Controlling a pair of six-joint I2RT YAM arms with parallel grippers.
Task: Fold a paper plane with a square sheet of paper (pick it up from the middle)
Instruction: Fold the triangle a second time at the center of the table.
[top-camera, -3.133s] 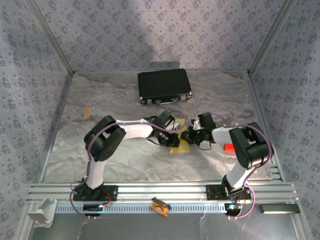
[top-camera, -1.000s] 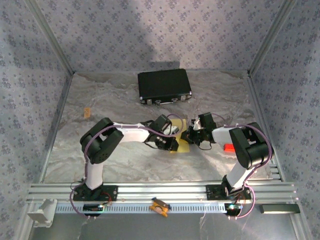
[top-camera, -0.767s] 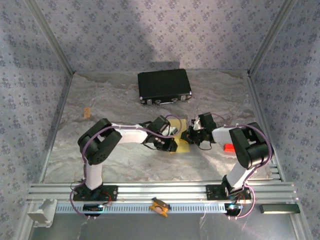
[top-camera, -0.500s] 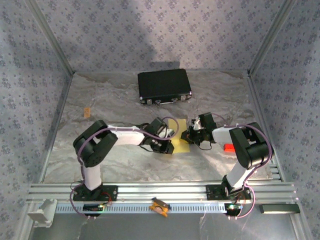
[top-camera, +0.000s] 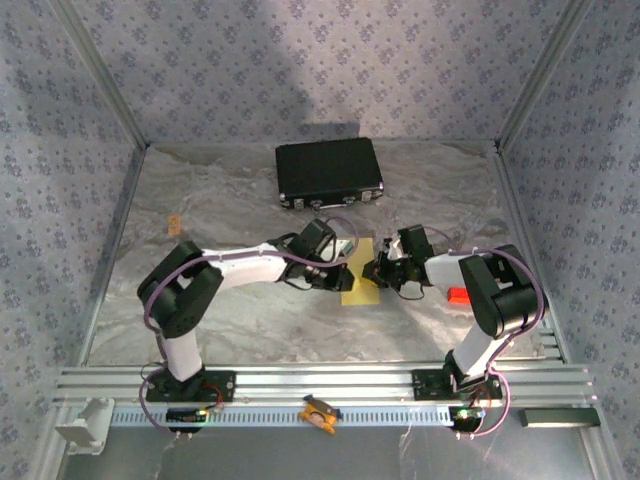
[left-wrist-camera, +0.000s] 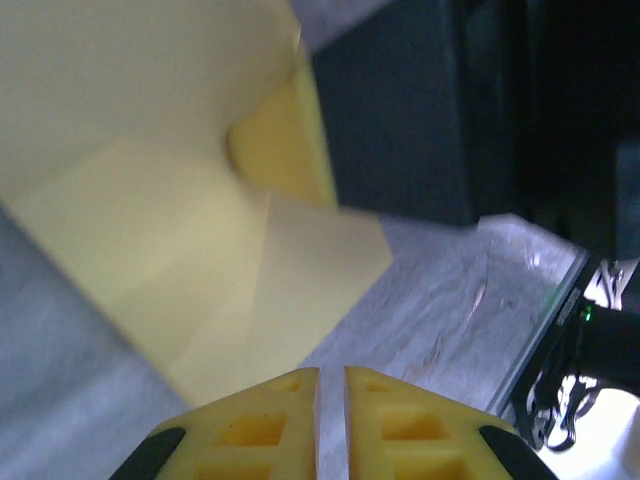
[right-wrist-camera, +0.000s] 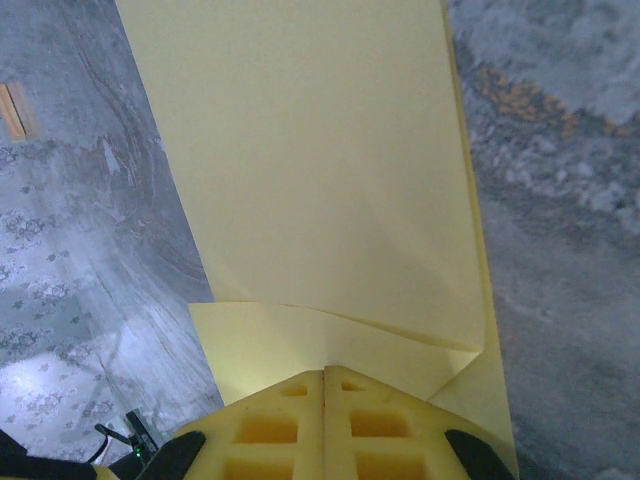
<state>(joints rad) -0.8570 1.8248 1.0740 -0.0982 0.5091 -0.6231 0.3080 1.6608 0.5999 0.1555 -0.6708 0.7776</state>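
The yellow sheet of paper (top-camera: 361, 290) lies partly folded on the table between my two grippers. In the right wrist view one layer of the paper (right-wrist-camera: 320, 170) curls up over the lower one. My right gripper (right-wrist-camera: 324, 372) is shut on the paper's near edge, and from above the right gripper (top-camera: 378, 274) sits at the sheet's right side. My left gripper (left-wrist-camera: 332, 375) hovers just off the paper (left-wrist-camera: 150, 220), its fingertips nearly touching with only bare table in the slit. From above the left gripper (top-camera: 336, 265) sits at the sheet's upper left.
The black case (top-camera: 330, 172) lies at the back of the table. A small tan piece (top-camera: 175, 223) rests near the left wall. An orange clip (top-camera: 318, 412) sits on the front rail. Metal frame posts bound both sides.
My left gripper has risen a little over the paper, leaving more of the yellow sheet uncovered. The right gripper has stayed put, still clamped on the paper.
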